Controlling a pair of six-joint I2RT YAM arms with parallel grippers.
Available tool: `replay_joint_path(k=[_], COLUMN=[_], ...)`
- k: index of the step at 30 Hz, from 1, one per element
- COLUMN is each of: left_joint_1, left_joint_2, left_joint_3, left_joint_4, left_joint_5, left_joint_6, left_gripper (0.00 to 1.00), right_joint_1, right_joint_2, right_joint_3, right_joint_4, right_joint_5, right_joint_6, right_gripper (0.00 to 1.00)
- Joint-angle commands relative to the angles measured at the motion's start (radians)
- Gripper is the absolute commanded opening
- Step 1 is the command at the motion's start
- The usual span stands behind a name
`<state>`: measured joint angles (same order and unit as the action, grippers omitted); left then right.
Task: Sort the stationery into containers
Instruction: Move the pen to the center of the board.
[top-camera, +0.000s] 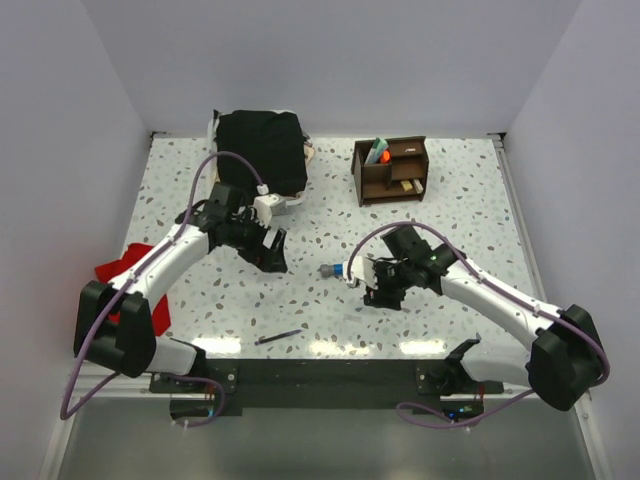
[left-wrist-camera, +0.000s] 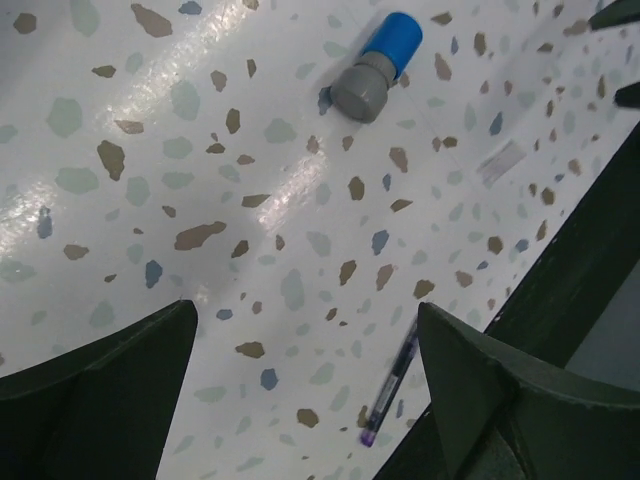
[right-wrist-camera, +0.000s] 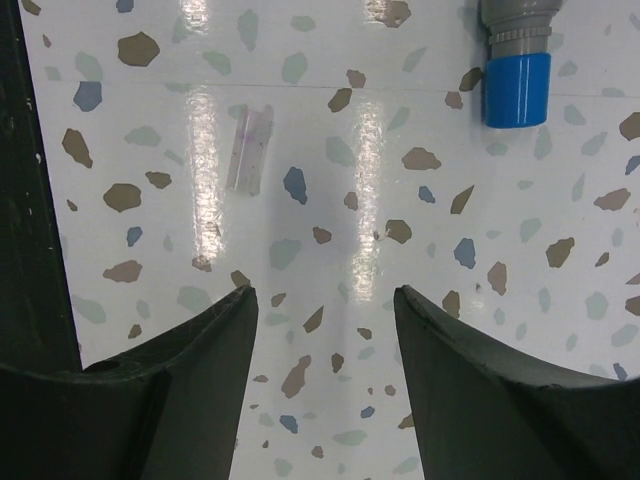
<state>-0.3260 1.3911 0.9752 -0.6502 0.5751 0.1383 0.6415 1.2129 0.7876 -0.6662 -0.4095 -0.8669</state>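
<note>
The blue-grey sharpener (top-camera: 332, 271) lies on the speckled table between my two grippers; it also shows in the left wrist view as sharpener (left-wrist-camera: 378, 65) and in the right wrist view as sharpener (right-wrist-camera: 516, 60). A dark pen (top-camera: 278, 337) lies near the front edge, the pen (left-wrist-camera: 390, 385) close to my left gripper's right finger. The left gripper (top-camera: 272, 250) (left-wrist-camera: 310, 330) is open and empty above the table. The right gripper (top-camera: 375, 285) (right-wrist-camera: 325, 295) is open and empty, just right of the sharpener. The wooden organiser (top-camera: 390, 170) stands at the back, with an orange-capped marker (top-camera: 378, 152) in it.
A black cloth (top-camera: 262, 150) lies at the back left and a red cloth (top-camera: 120, 275) under the left arm at the left edge. A small clear plastic piece (right-wrist-camera: 249, 150) (left-wrist-camera: 500, 162) lies on the table near the front. White walls enclose three sides.
</note>
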Motion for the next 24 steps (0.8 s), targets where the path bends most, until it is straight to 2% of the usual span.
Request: replay_joint_path(k=[1, 3, 4, 5, 7, 9, 10, 13, 14, 15, 17, 19, 21, 24], left_joint_1=[0.028, 0.034, 0.035, 0.033, 0.031, 0.041, 0.029, -0.077, -0.143, -0.174, -0.214, -0.228, -0.303, -0.364], left_joint_2=[-0.017, -0.02, -0.024, -0.032, -0.05, -0.049, -0.047, -0.038, -0.041, -0.043, -0.041, -0.049, -0.069, -0.104], left_joint_3=[0.011, -0.018, -0.038, -0.07, -0.096, -0.089, -0.087, -0.049, -0.009, 0.003, -0.006, -0.039, -0.058, -0.046], left_joint_4=[0.058, 0.046, 0.046, 0.049, 0.032, -0.029, -0.038, -0.045, -0.017, 0.003, 0.055, 0.052, 0.002, -0.043], left_joint_5=[0.21, 0.329, 0.322, 0.286, 0.009, -0.133, -0.148, -0.23, -0.285, -0.405, -0.501, -0.502, -0.477, -0.432], left_joint_6=[-0.178, -0.152, -0.157, -0.169, -0.225, -0.253, -0.253, -0.197, -0.162, -0.035, 0.056, 0.109, 0.157, 0.21], left_gripper=[0.96, 0.92, 0.88, 0.75, 0.58, 0.77, 0.99, 1.0, 1.0, 1.0, 1.0, 1.0, 0.99, 0.91], right_joint_1=[0.004, 0.006, 0.004, 0.006, 0.018, 0.047, 0.066, 0.156, 0.193, 0.204, 0.233, 0.247, 0.257, 0.262], right_joint_2=[-0.007, -0.007, -0.007, -0.009, -0.025, -0.062, -0.096, -0.113, -0.108, -0.105, -0.101, -0.096, -0.075, -0.075], right_joint_3=[0.039, 0.035, 0.026, 0.019, 0.007, -0.019, -0.054, -0.083, -0.09, -0.094, -0.103, -0.119, -0.114, -0.106], right_joint_4=[0.008, 0.007, 0.005, 0.004, 0.008, 0.043, 0.104, 0.186, 0.213, 0.235, 0.281, 0.306, 0.286, 0.24], right_joint_5=[-0.028, -0.031, -0.034, -0.041, -0.048, -0.049, -0.034, 0.034, 0.055, 0.076, 0.109, 0.161, 0.195, 0.242], right_joint_6=[0.089, 0.104, 0.109, 0.112, 0.163, 0.228, 0.259, 0.386, 0.455, 0.479, 0.493, 0.471, 0.413, 0.318], right_gripper=[0.62, 0.6, 0.59, 0.58, 0.54, 0.53, 0.53, 0.53, 0.53, 0.54, 0.53, 0.54, 0.54, 0.54])
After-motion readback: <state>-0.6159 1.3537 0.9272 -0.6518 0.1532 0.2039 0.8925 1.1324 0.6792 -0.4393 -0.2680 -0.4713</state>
